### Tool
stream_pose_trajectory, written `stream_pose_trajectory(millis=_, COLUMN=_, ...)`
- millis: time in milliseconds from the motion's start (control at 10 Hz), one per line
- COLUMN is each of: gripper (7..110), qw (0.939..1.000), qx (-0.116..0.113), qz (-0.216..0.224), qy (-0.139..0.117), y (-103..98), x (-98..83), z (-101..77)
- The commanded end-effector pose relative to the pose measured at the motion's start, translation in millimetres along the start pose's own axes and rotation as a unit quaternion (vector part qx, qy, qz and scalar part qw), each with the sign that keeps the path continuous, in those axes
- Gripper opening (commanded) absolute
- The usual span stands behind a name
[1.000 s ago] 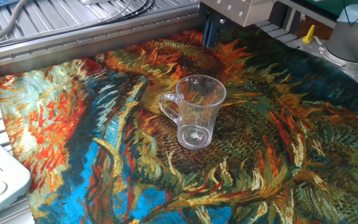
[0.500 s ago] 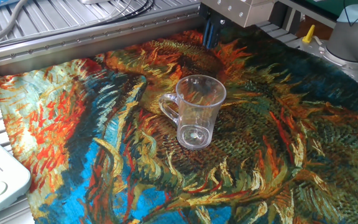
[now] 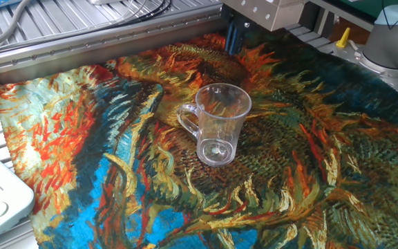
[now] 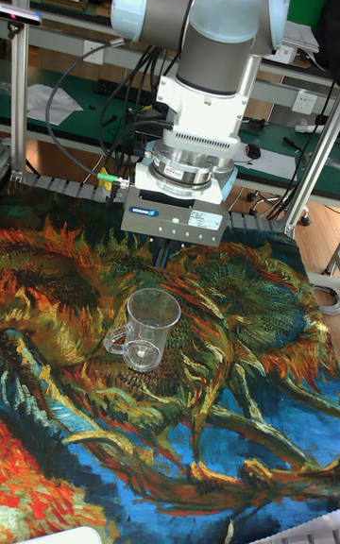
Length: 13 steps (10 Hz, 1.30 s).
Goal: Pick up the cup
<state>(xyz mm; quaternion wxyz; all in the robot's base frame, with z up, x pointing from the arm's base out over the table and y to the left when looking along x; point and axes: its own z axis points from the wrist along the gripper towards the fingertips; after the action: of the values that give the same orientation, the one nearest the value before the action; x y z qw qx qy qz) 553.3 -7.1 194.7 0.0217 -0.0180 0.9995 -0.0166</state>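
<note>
Fixed view showed you one cup (image 3: 218, 124) upright; one claw (image 3: 234, 36) at its 12 o'clock, state unclear.

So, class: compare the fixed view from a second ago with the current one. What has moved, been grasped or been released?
Nothing visibly changed. The cup stands upright on the cloth with its handle to the left, and the gripper hangs behind it at the picture's top, not touching it.

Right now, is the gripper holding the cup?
No, the cup stands upright on the cloth by itself, and the gripper hangs above and behind it without touching.
</note>
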Motion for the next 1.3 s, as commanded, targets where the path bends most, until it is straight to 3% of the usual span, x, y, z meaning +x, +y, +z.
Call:
stream_pose_trajectory(millis=0, gripper=7, qw=1.0, qx=-0.007, qz=0.001, qy=-0.002, y=2.1, x=-1.0, z=-0.6)
stream_pose_trajectory(millis=400, gripper=7, qw=0.9999, qx=-0.014, qz=0.001, qy=-0.003, y=5.9, x=-0.7, z=0.2)
stream_pose_trajectory(millis=700, gripper=7, qw=0.9973, qx=-0.062, qz=-0.023, qy=0.031, y=30.1, x=20.0, z=4.2)
stream_pose_trajectory(millis=1000, gripper=7, qw=0.9983, qx=-0.041, qz=-0.033, qy=0.022, y=12.8, x=21.3, z=15.8)
stream_pose_trajectory(millis=1100, gripper=7, qw=0.9975, qx=-0.056, qz=-0.031, qy=0.03, y=17.3, x=26.3, z=16.3)
stream_pose_trajectory(millis=1200, gripper=7, qw=0.9963, qx=-0.08, qz=-0.024, qy=0.02, y=29.2, x=21.5, z=14.5)
